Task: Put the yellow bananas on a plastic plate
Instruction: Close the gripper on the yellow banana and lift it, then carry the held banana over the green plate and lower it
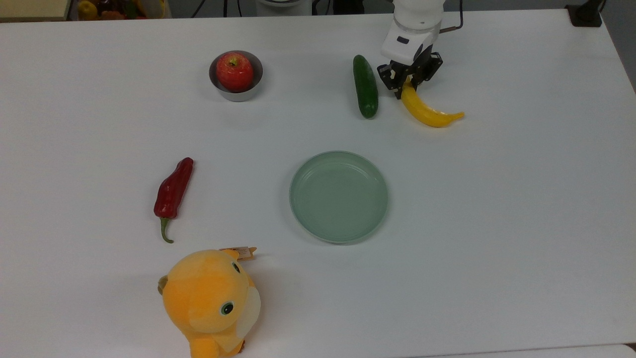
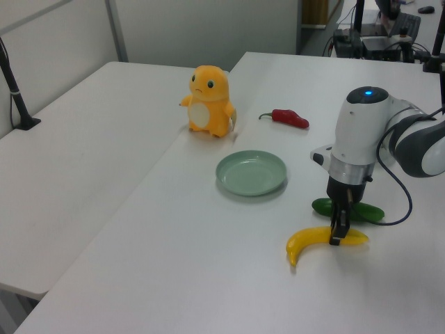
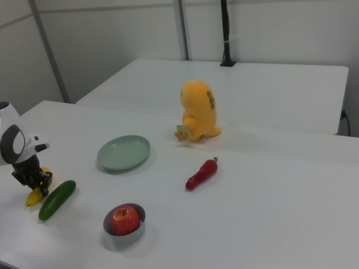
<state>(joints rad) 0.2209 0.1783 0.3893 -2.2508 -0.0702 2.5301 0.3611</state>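
**Q:** Where is the banana?

**A:** The banana [image 1: 427,112] lies on the white table [image 1: 497,223], at the far edge in the top view, its pointed tip toward the top view's right. The gripper [image 1: 408,85] is down over its blunt end, fingers pinched onto it.

**Q:** And the plate?

**A:** The mint-green plate [image 1: 339,197] sits well apart from the banana, nearer the table's middle, with nothing on it.

**Q:** What else is nearby?

**A:** A dark green cucumber [image 1: 365,86] lies just beside the gripper, on the top view's left. Farther off stand a grey bowl [image 1: 236,76] holding a red apple [image 1: 234,70], a red chili pepper [image 1: 172,192] and an orange plush toy [image 1: 211,302].
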